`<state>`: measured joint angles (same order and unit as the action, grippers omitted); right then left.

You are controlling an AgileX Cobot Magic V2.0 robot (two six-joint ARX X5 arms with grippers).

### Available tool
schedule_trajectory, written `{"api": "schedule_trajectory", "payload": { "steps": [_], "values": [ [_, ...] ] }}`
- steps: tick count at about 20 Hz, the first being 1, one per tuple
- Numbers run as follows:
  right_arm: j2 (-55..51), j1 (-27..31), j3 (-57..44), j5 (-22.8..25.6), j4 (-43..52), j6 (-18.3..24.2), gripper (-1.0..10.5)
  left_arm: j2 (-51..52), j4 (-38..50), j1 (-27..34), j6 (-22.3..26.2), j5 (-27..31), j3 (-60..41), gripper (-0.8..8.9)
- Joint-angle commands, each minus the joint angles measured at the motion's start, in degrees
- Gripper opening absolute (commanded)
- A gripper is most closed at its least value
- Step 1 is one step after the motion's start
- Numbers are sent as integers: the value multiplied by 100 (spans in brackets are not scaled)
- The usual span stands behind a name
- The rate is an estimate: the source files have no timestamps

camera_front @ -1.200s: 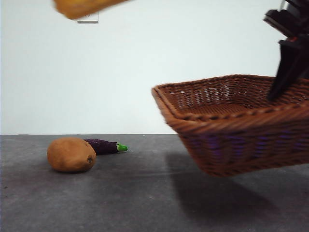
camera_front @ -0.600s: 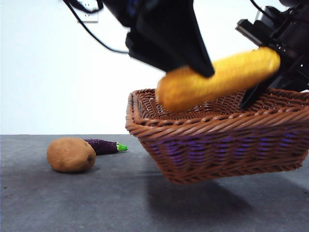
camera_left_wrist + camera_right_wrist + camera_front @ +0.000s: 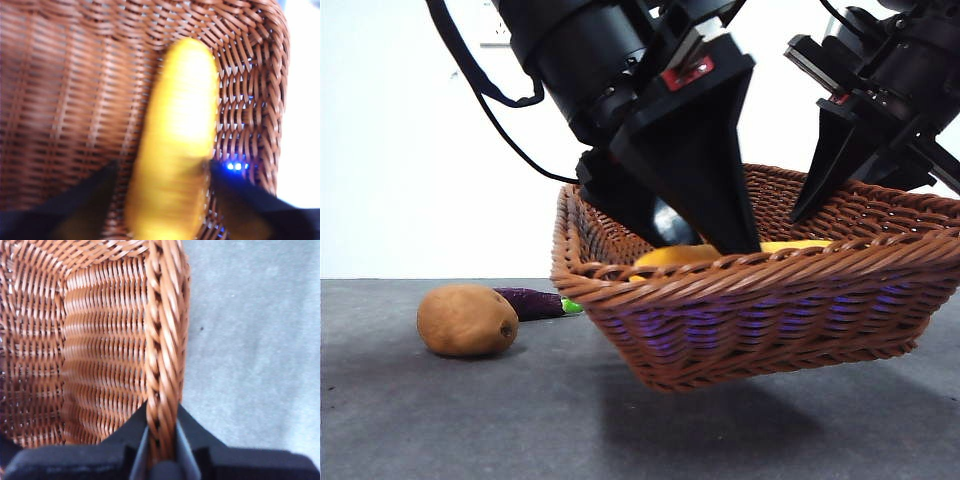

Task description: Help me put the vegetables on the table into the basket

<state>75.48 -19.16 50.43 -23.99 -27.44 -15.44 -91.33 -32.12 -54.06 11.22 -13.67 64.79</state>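
The wicker basket (image 3: pixel 770 310) hangs tilted above the table (image 3: pixel 470 420), with its shadow below it. My right gripper (image 3: pixel 820 200) is shut on its braided rim (image 3: pixel 165 340), as the right wrist view (image 3: pixel 161 440) shows. My left gripper (image 3: pixel 705 240) reaches down into the basket and is letting go of the yellow corn cob (image 3: pixel 680 256). In the left wrist view the corn cob (image 3: pixel 177 150) lies low between the jaws against the basket's weave (image 3: pixel 75 100). The brown potato (image 3: pixel 467 320) and the purple eggplant (image 3: pixel 532 302) lie on the table to the left.
A white wall stands behind the table. A black cable (image 3: pixel 490 90) hangs from the left arm. Bare table (image 3: pixel 250 340) lies beside the basket's held rim.
The left gripper has come down with the corn cob from above the rim into the basket. The basket has shifted further left.
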Motion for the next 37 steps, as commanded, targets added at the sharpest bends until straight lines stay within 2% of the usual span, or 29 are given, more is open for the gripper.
{"api": "schedule_trajectory", "payload": {
  "steps": [1, 5, 8, 10, 11, 14, 16, 18, 24, 30, 37],
  "values": [
    [13, -2, -24, 0, 57, -37, -15, -7, -28, -11, -186, -22, -17, 490],
    [13, 4, -24, 72, 61, -28, -15, 437, -612, 188, -177, 127, 286, 490],
    [11, 7, -24, 109, 61, 31, -15, 1075, -1064, 623, -192, 1012, 708, 490],
    [11, 9, -22, 109, 70, 70, -15, 1453, -1335, 1143, -468, 1659, 944, 490],
    [11, 11, -22, 109, 87, 72, -15, 1587, -1447, 1471, -621, 1794, 990, 490],
    [11, 11, -17, 107, 195, 72, -15, 1657, -2017, 2828, -1237, 1731, 999, 490],
    [11, 11, -9, 107, 243, 79, -15, 1440, -2061, 3467, -1569, 1158, 999, 491],
    [11, 9, -9, 107, 258, 175, -15, 1121, -2011, 3779, -1858, 726, 999, 491],
    [11, 11, -9, 173, 251, 376, -15, -48, -1884, 3788, -2898, 726, 999, 491],
    [11, 9, -9, 299, 232, 568, -15, -713, -1519, 3552, -3654, 723, 999, 491],
    [11, 11, -9, 299, 216, 874, -15, -1137, -1502, 3473, -4258, 769, 999, 491]
  ]
}}
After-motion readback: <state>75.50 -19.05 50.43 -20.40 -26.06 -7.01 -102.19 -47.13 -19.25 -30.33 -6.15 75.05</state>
